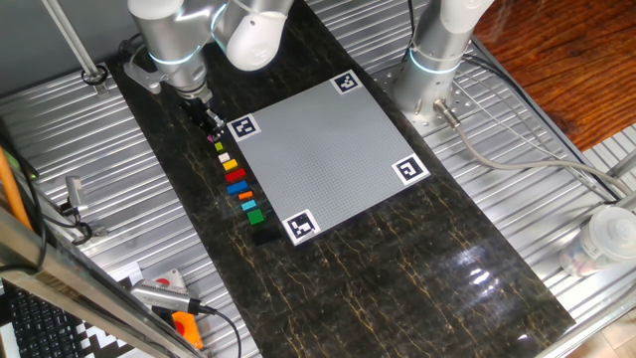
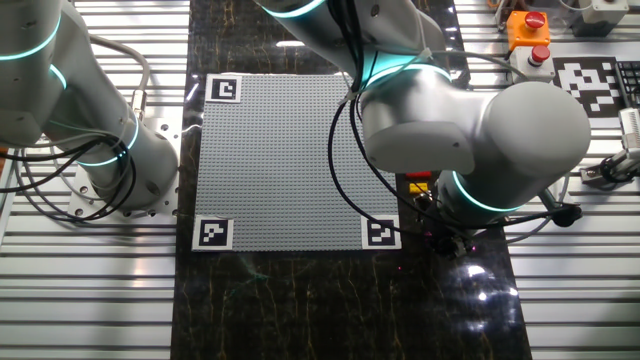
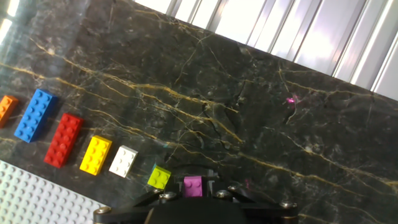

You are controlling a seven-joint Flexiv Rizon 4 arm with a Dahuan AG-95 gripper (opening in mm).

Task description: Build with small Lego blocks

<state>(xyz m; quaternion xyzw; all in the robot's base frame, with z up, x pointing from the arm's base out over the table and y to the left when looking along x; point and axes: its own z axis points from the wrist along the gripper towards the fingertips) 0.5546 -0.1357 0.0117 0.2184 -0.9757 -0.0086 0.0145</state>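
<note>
The small Lego blocks lie in a row on the dark marble strip beside the grey studded plate (image 1: 328, 149). In the hand view they run orange (image 3: 6, 107), blue (image 3: 35, 114), red (image 3: 63, 139), yellow (image 3: 96, 154), white (image 3: 123, 160), olive (image 3: 159, 177), pink (image 3: 193, 185). My gripper (image 3: 193, 188) is down at the pink end of the row. Its dark fingers sit tight against both sides of the pink block, at table level. In one fixed view the gripper (image 1: 213, 127) covers the pink block; green (image 1: 253, 214) and black (image 1: 262, 236) blocks end the row. In the other fixed view my arm hides the row.
A second arm's base (image 1: 437, 60) stands at the plate's far side on the ribbed metal table. An orange box with a red button lies at the front left, and a plastic cup (image 1: 606, 239) stands at the right. In one fixed view this box sits behind my arm.
</note>
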